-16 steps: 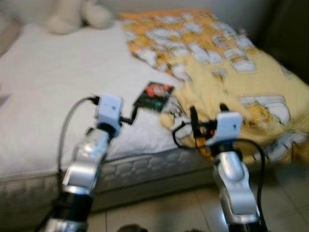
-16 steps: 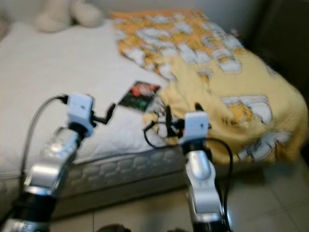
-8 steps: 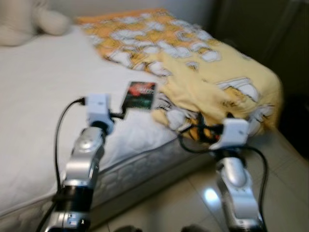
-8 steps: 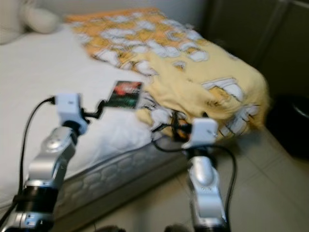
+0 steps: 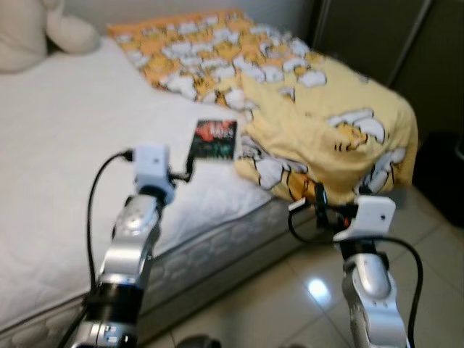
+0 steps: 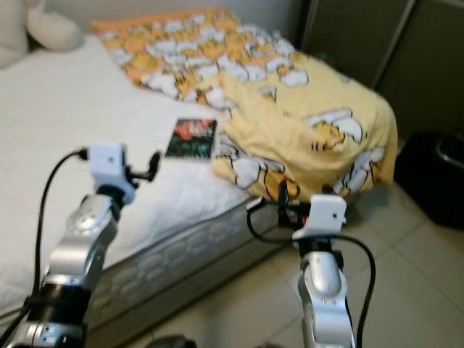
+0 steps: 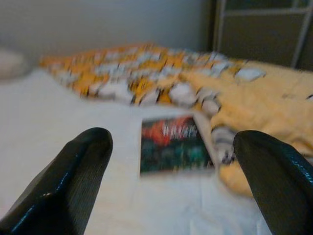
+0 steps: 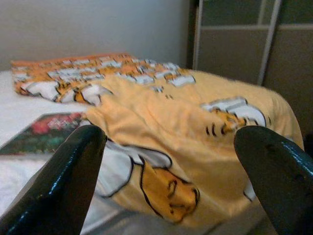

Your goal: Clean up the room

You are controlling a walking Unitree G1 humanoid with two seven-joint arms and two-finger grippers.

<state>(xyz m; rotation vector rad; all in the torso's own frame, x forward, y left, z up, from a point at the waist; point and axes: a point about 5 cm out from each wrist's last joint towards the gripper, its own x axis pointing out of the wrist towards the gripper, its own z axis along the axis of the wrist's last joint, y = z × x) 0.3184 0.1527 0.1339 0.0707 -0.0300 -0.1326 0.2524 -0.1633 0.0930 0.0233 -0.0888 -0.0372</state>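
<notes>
A dark book with a red cover (image 5: 214,139) lies flat on the white mattress (image 5: 65,145), its right edge beside a rumpled yellow cartoon-print blanket (image 5: 319,123). My left gripper (image 5: 185,172) hovers over the mattress just short of the book, open; in the left wrist view the book (image 7: 173,144) sits between its black fingers (image 7: 78,181). My right gripper (image 5: 339,197) is open, off the bed's corner and just below the blanket's hanging edge. The right wrist view faces the blanket (image 8: 186,142), with the book (image 8: 44,132) off to one side.
A cream plush toy (image 5: 29,32) rests at the head of the bed. Dark wardrobe doors (image 5: 377,43) stand behind the bed's corner, and a black bin (image 6: 438,177) sits on the tiled floor (image 5: 290,304) to the right. The mattress side (image 5: 217,246) drops in front of me.
The camera has swung and the whole scene has shifted. My right gripper has moved right and lower, off the blanket's front to the bed's corner. The left gripper stays near the book.
</notes>
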